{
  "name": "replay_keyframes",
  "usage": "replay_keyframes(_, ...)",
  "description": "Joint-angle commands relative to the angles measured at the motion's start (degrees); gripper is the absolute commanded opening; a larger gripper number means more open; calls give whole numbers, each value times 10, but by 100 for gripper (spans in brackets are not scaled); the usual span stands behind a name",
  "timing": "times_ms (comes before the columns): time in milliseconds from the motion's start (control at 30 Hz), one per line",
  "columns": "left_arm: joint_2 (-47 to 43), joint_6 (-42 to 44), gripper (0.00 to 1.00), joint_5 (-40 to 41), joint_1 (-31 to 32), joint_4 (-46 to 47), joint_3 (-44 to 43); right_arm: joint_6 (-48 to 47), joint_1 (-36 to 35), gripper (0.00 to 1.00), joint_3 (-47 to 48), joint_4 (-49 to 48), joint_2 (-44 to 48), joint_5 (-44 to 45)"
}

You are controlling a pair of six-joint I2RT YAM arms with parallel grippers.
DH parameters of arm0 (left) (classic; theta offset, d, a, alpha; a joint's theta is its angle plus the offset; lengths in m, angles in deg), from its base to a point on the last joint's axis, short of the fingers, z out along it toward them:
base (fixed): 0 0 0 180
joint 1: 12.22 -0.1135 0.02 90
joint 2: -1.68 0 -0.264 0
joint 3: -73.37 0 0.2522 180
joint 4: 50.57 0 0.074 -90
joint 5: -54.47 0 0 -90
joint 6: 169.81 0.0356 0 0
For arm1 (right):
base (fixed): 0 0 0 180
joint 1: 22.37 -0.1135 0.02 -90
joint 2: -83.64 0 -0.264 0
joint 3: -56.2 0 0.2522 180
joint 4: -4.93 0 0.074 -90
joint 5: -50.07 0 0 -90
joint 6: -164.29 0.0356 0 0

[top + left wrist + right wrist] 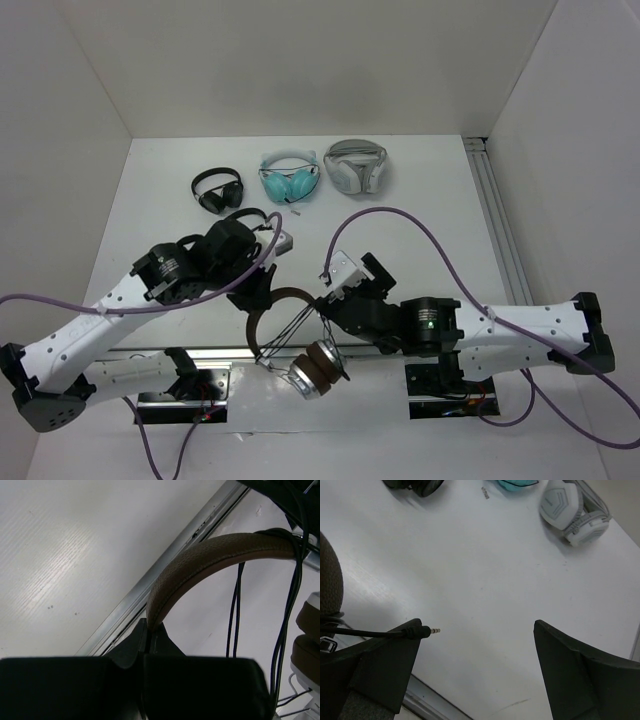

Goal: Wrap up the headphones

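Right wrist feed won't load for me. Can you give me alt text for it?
The right gripper stands wide open above the white table, gripping nothing; the thin black cable's jack plug pokes out past the fingertip at image left. A white-grey over-ear pair lies at top right, and the brown padded headband shows at the left edge.

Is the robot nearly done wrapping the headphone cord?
Partly. Done: cable strands already loop over the headband. In hand: the left end effector is shut on the headband. Left: the right end effector is open, and the plug sits loose by its finger, not yet wound.
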Motion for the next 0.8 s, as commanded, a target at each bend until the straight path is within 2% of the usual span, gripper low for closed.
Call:
replay_keyframes(0,-22,-11,0,-29,-11,59,-13,-10,0,100,17,4,17,-89)
replay_keyframes(400,-39,-23,0,-44,-111,54,-31,-25,6,100,17,4,48,-194)
replay_keyframes(500,-39,-23,0,-45,-147,54,-37,-25,6,100,17,10,48,-188)
replay_keyframes(600,-39,-23,0,-51,-188,54,-37,-8,6,100,23,15,43,-145)
replay_keyframes(667,-39,-23,0,-64,-225,54,-42,4,11,100,29,21,37,-58)
replay_keyframes(767,-44,-34,0,-58,-251,54,-42,39,25,100,41,49,5,7)
